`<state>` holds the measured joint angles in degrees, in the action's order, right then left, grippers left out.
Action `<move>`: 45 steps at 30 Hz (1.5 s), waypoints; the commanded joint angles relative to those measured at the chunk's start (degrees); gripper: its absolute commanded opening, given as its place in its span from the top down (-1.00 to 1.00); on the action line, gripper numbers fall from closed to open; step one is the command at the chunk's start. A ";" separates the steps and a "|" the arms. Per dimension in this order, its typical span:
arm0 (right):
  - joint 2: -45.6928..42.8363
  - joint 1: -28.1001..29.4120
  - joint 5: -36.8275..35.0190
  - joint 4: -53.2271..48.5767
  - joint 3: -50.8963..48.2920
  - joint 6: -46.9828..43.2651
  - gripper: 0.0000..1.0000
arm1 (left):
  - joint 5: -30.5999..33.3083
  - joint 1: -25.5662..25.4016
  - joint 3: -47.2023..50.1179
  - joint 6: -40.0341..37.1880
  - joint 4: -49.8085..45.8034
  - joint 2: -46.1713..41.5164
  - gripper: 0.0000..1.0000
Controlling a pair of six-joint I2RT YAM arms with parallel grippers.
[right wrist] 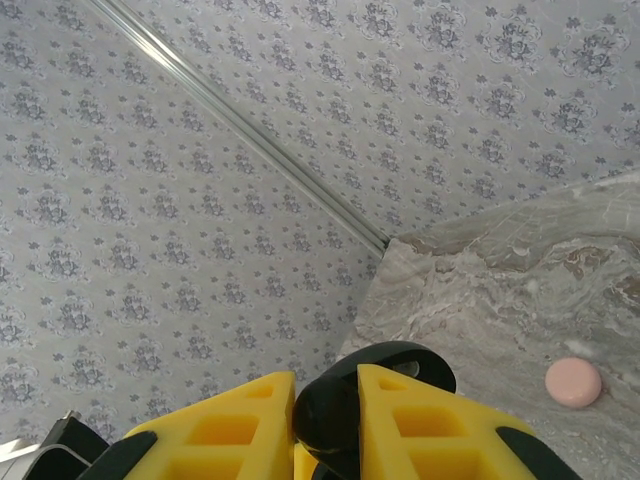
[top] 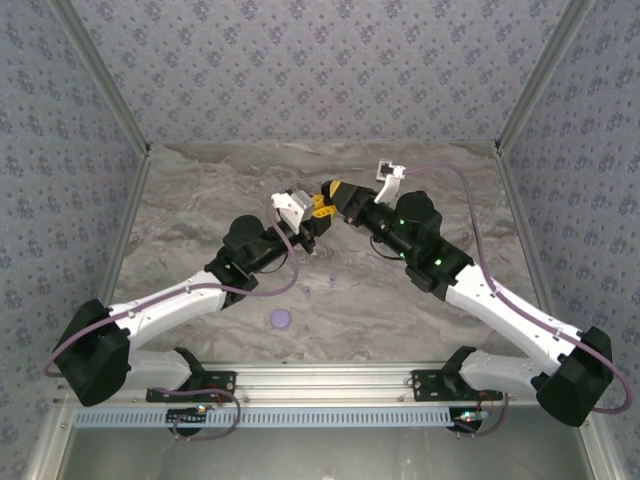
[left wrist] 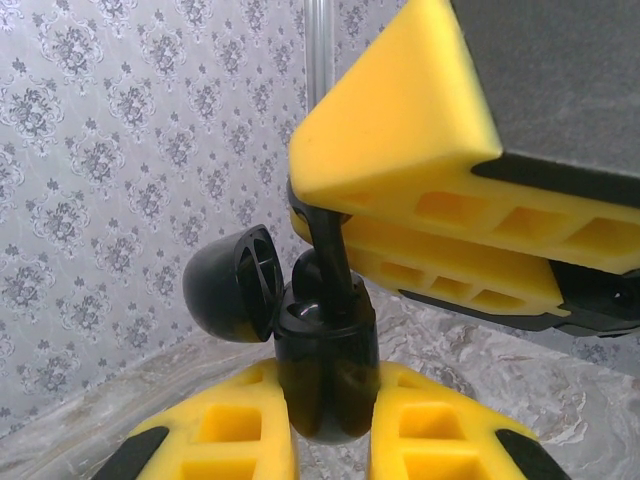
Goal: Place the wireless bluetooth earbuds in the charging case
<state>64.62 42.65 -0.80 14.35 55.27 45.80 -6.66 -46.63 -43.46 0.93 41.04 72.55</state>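
Above mid-table, left gripper (left wrist: pixel 328 410) clamps open case (left wrist: pixel 320 340) — right gripper (right wrist: pixel 325 385) pinches black bud (left wrist: pixel 332 262) at its mouth; lilac disc (top: pixel 281 319) well apart

High rear overview, wrist views close-up, both facing wallpapered wall (left wrist: pixel 100 150)

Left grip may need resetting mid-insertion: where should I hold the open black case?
Pinch the rounded lower body of the black case across its sides, approaching from its closed end, as the left gripper does. The lid hangs open sideways and the right gripper holds a black earbud at the mouth, so keep the top clear.
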 commanded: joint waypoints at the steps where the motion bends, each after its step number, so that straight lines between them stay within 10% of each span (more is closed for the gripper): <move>1: -0.90 0.41 -1.39 -2.79 -1.51 0.37 0.54 | 0.77 -0.52 -1.41 0.72 3.88 -0.97 1.00; 36: -0.39 -1.06 0.95 -5.99 0.53 0.74 0.39 | 0.10 -0.56 -1.14 0.88 4.50 0.13 1.00; 45: -1.38 -1.95 1.76 -9.05 2.62 -1.72 0.08 | 0.49 -0.53 -1.01 1.15 4.49 0.09 1.00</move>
<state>63.68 41.47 0.86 9.26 55.90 45.87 -5.72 -46.89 -43.46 1.15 40.56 73.25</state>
